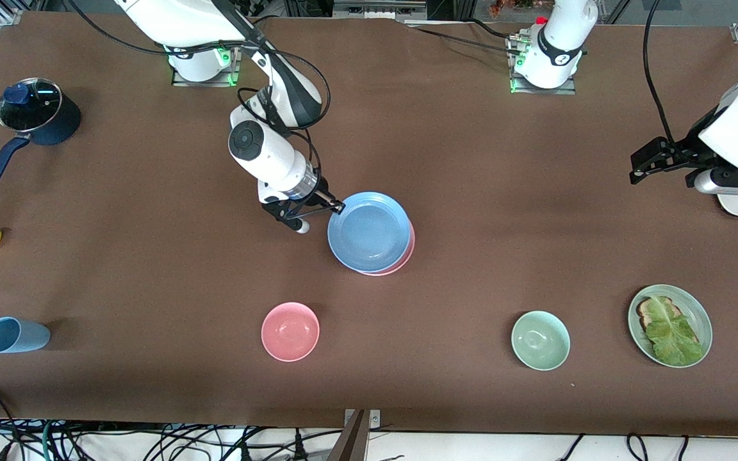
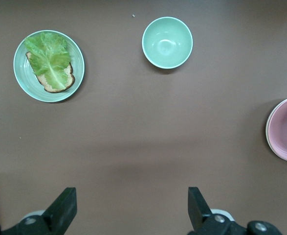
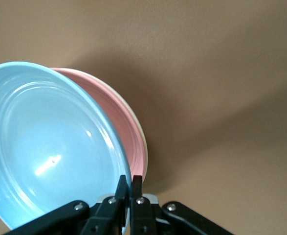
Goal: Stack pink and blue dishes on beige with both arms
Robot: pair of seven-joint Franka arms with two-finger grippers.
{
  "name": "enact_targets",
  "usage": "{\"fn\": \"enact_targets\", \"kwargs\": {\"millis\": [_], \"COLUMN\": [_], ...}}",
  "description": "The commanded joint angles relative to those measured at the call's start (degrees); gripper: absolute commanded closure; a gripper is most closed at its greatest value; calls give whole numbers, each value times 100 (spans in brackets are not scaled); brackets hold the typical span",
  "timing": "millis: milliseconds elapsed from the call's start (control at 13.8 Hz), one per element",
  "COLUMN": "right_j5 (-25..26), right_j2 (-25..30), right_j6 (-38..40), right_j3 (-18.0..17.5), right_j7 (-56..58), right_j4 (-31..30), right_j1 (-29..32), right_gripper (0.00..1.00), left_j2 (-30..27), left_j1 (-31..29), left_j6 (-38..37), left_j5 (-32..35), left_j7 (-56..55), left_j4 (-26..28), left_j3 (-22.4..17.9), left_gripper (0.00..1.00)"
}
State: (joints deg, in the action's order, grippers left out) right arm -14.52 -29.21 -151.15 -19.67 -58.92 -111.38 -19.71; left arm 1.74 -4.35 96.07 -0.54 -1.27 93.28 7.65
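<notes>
right hand [image 1: 337, 208]: pinched shut on the rim of the blue plate [image 1: 369, 232], centre of the front frame; rim edge sits between the fingertips in the right wrist view.
blue plate: held in the air above the stack; not yet settled flat.
pink plate [image 1: 406, 256]: directly under the blue one, showing only as a crescent at the lower right edge of the stack.
beige plate [image 3: 139, 128]: barely visible, a thin cream edge under the pink rim in the right wrist view; hidden in the front view.
left hand [image 1: 660, 160]: open, empty, waiting over bare tabletop [image 1: 471, 160] at the right edge of the frame.
handling: plates look rigid, glazed, likely slippery and chippable; light enough for a rim pinch. Rim is the only sensible hold, so lower gently before release.
risk: tilted plate could slide off-centre on the glaze.
</notes>
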Motion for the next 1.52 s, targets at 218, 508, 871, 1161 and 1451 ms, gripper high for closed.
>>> {"fn": "enact_targets", "kwargs": {"millis": [218, 508, 871, 1161, 1451], "right_j5": [-33, -16, 20, 20, 159], "right_j2": [-296, -331, -340, -296, 448], "right_j6": [-389, -460, -460, -451, 257], "right_j3": [33, 94, 130, 147, 480], "right_j7": [-76, -67, -67, -67, 29], "right_j4": [29, 20, 38, 38, 55], "right_j1": [-270, -296, -305, -296, -296], "right_gripper": [100, 100, 100, 0, 0], "left_j2": [89, 89, 89, 98, 98], "left_j1": [-13, -22, -31, -13, -4], "left_j6": [-124, -124, -124, -124, -124], "left_j5": [-148, -139, -148, -148, -148], "left_j7": [83, 83, 92, 92, 100], "left_j4": [-179, -179, -188, -188, -188], "left_j3": [8, -1, 8, 8, 8], "left_gripper": [0, 0, 0, 0, 0]}}
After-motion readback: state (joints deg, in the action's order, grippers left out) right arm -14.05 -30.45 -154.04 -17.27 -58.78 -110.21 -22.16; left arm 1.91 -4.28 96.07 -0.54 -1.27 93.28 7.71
